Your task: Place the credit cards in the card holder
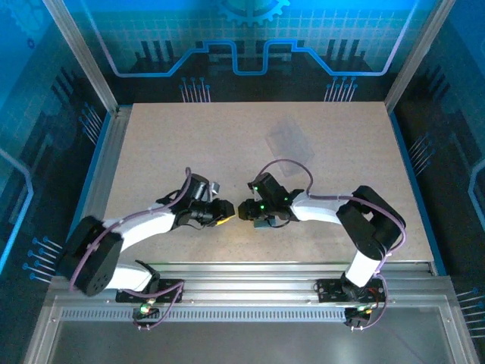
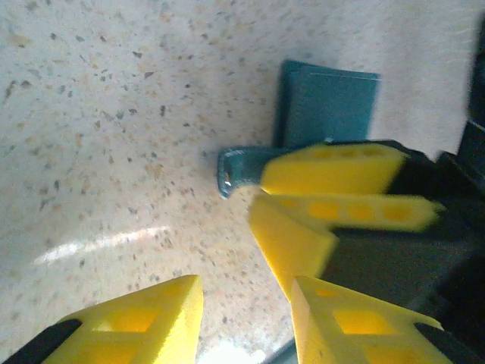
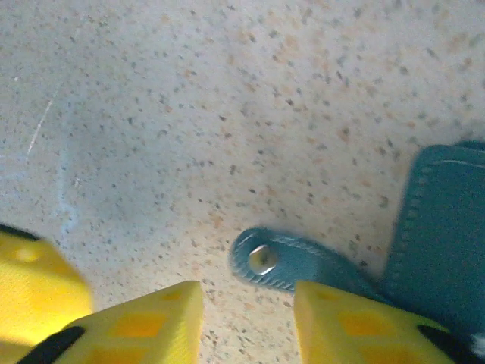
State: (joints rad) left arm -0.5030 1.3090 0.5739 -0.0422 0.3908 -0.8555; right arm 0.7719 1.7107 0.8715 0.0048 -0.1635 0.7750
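The left tool (image 2: 246, 292) and right tool (image 3: 246, 296), both spread, face the wallet (image 3: 447, 220) just ahead, seemingly to open it.

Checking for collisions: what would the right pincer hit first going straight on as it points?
Most likely the card holder's snap tab, just ahead of the right pincer; depth is unclear.

The top camera is looking down from above and behind both pairs of jaws, taking in the counter (image 1: 189, 144), while each wrist camera is peering close past its own jaws, both sharing the card holder (image 2: 330, 102) just ahead.
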